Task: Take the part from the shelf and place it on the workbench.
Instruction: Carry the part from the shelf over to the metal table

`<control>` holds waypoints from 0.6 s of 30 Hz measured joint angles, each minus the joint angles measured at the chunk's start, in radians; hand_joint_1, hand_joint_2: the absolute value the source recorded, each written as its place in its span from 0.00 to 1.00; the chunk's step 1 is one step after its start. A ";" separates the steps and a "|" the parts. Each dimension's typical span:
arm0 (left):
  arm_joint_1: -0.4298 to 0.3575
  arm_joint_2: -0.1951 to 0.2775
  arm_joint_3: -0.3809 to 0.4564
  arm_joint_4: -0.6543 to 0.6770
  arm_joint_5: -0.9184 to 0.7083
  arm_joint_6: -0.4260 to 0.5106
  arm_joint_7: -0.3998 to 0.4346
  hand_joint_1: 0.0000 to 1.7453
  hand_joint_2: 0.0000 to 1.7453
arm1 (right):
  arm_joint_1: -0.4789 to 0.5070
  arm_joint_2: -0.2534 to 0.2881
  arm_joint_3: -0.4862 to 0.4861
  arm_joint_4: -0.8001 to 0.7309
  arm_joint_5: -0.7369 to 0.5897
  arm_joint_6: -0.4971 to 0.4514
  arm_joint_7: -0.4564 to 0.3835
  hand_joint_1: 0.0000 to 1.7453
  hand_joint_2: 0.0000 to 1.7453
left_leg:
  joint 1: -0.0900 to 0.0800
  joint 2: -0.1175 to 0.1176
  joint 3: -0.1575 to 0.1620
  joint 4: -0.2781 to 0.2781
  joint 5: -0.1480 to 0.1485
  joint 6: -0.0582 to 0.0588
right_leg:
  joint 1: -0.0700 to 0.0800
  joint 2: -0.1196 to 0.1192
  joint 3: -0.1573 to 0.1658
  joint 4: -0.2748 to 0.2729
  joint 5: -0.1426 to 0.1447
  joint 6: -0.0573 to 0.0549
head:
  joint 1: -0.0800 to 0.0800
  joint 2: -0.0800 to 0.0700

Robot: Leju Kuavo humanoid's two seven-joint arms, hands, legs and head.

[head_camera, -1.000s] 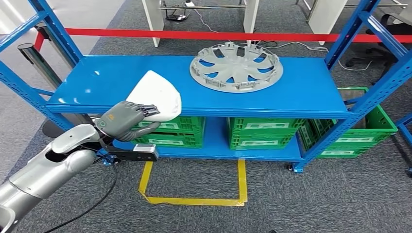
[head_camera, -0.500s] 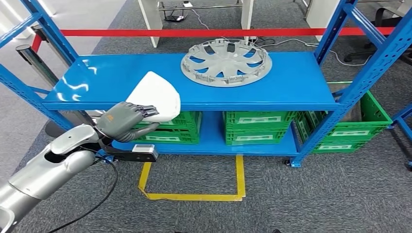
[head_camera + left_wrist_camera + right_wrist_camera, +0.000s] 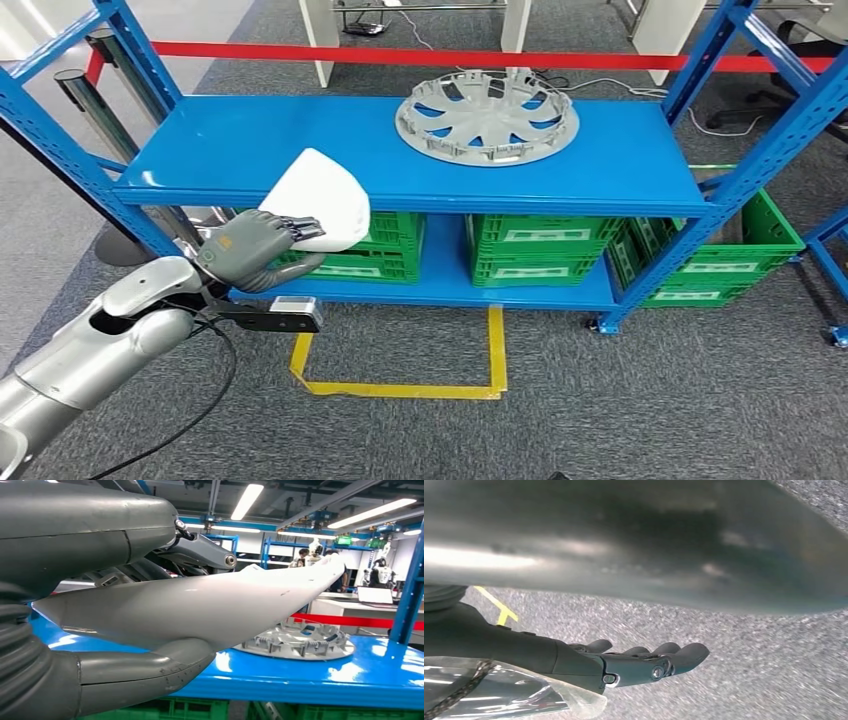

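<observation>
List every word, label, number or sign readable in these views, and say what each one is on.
None can be read.
green crates under the blue shelf: white labels, print too small.
left hand: orange mark on its back, too blurred.
white part and grey wheel cover: no text visible.

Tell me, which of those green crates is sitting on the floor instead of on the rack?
The rightmost green crate, past the rack's right post. The other crates sit on the lower blue shelf.
</observation>
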 joint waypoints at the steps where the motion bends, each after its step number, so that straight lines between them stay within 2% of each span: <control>1: 0.000 0.000 0.000 0.000 0.000 0.000 0.000 1.00 1.00 | -0.001 0.000 0.000 0.000 0.000 0.000 0.000 0.00 0.00 | 0.000 0.000 -0.008 0.005 0.004 -0.004 | 0.000 0.000 0.050 -0.076 0.018 -0.001 | 0.000 0.000; 2: 0.000 0.001 0.001 0.000 0.000 0.000 0.000 1.00 1.00 | -0.003 0.000 0.000 0.000 0.000 0.000 0.000 0.00 0.00 | -0.001 0.000 -0.016 0.010 0.009 -0.008 | 0.001 0.000 0.098 -0.144 0.031 -0.006 | 0.000 0.000; 3: 0.000 0.001 0.002 0.000 0.000 0.000 0.000 1.00 1.00 | -0.004 0.000 0.000 -0.001 0.000 0.000 0.000 0.00 0.00 | -0.002 0.000 -0.022 0.015 0.013 -0.012 | 0.001 0.001 0.128 -0.191 0.035 -0.011 | -0.001 0.000; 4: 0.000 0.002 0.002 0.000 0.001 0.000 0.000 1.00 1.00 | -0.005 0.000 0.000 -0.001 0.000 0.000 0.000 0.00 0.00 | -0.003 0.000 -0.026 0.019 0.018 -0.017 | 0.003 0.002 0.141 -0.214 0.033 -0.018 | -0.001 0.000; 5: 0.000 0.002 0.003 0.000 0.001 0.000 0.000 1.00 1.00 | -0.004 0.000 0.000 -0.001 0.000 0.000 0.000 0.00 0.00 | -0.004 0.001 -0.029 0.020 0.024 -0.022 | 0.004 0.003 0.141 -0.214 0.037 -0.026 | -0.002 0.000; 7: 0.002 0.005 0.003 0.000 0.001 0.000 0.000 1.00 1.00 | -0.003 0.001 0.000 -0.001 0.000 0.001 0.000 0.00 0.00 | -0.003 -0.001 -0.036 0.026 0.023 -0.033 | 0.002 0.002 0.127 -0.215 0.048 -0.042 | -0.002 0.000; 8: 0.003 0.007 0.004 0.000 0.002 0.000 0.000 1.00 1.00 | -0.003 0.001 0.000 -0.001 0.000 0.001 0.000 0.00 0.00 | -0.002 -0.002 -0.044 0.042 0.003 -0.039 | 0.000 0.001 0.121 -0.216 0.056 -0.050 | -0.003 0.000; 10: 0.005 0.010 0.006 0.000 0.004 0.000 -0.001 1.00 1.00 | -0.003 0.001 0.000 -0.002 0.000 0.001 0.001 0.00 0.00 | 0.003 -0.004 -0.074 0.137 -0.083 -0.052 | -0.001 -0.001 0.105 -0.217 0.074 -0.062 | -0.005 0.000; 11: 0.007 0.011 0.006 0.000 0.005 -0.001 -0.001 1.00 1.00 | -0.003 0.001 0.000 -0.002 0.000 0.001 0.001 0.00 0.00 | 0.006 -0.004 -0.093 0.208 -0.128 -0.056 | 0.000 -0.002 0.094 -0.217 0.082 -0.064 | -0.006 0.000; 12: 0.009 0.011 0.007 0.000 0.006 -0.002 -0.002 1.00 1.00 | -0.002 0.001 0.000 -0.002 0.000 0.001 0.001 0.00 0.00 | 0.007 -0.004 -0.108 0.271 -0.160 -0.059 | 0.001 -0.002 0.084 -0.216 0.089 -0.065 | -0.006 0.000; 13: 0.012 0.011 0.006 0.000 0.006 -0.002 -0.003 1.00 1.00 | -0.001 0.001 0.000 -0.002 0.000 0.001 0.001 0.00 0.00 | 0.008 -0.004 -0.109 0.309 -0.172 -0.060 | 0.001 -0.002 0.074 -0.216 0.095 -0.064 | -0.006 0.000; 14: 0.014 0.011 0.007 0.000 0.006 -0.002 -0.004 1.00 1.00 | 0.000 0.001 0.000 -0.002 0.000 0.001 0.001 0.00 0.00 | 0.009 -0.004 -0.093 0.307 -0.164 -0.059 | 0.001 -0.002 0.065 -0.216 0.100 -0.063 | -0.006 0.000; 15: 0.015 0.011 0.007 0.000 0.005 -0.001 -0.004 1.00 1.00 | 0.000 0.001 0.000 -0.002 0.000 0.001 0.001 0.00 0.00 | 0.009 -0.004 -0.056 0.263 -0.142 -0.057 | 0.001 -0.002 0.059 -0.215 0.106 -0.061 | -0.006 0.000; 16: 0.016 0.011 0.009 0.000 0.005 0.001 -0.005 1.00 1.00 | 0.000 0.001 0.000 -0.002 0.000 0.001 0.001 0.00 0.00 | 0.009 -0.004 -0.004 0.189 -0.117 -0.052 | 0.002 -0.002 0.055 -0.215 0.110 -0.058 | -0.006 0.000; 17: 0.015 0.011 0.011 0.000 0.004 0.002 -0.006 1.00 1.00 | -0.001 0.001 0.000 -0.002 0.001 0.001 0.001 0.00 0.00 | 0.007 -0.004 0.048 0.110 -0.102 -0.046 | 0.003 -0.002 0.051 -0.215 0.115 -0.055 | -0.006 0.000; 18: 0.015 0.011 0.013 0.000 0.004 0.003 -0.006 1.00 1.00 | -0.001 0.001 0.000 -0.002 0.001 0.001 0.001 0.00 0.00 | 0.004 -0.004 0.085 0.049 -0.094 -0.040 | 0.003 -0.002 0.049 -0.215 0.120 -0.050 | -0.005 0.000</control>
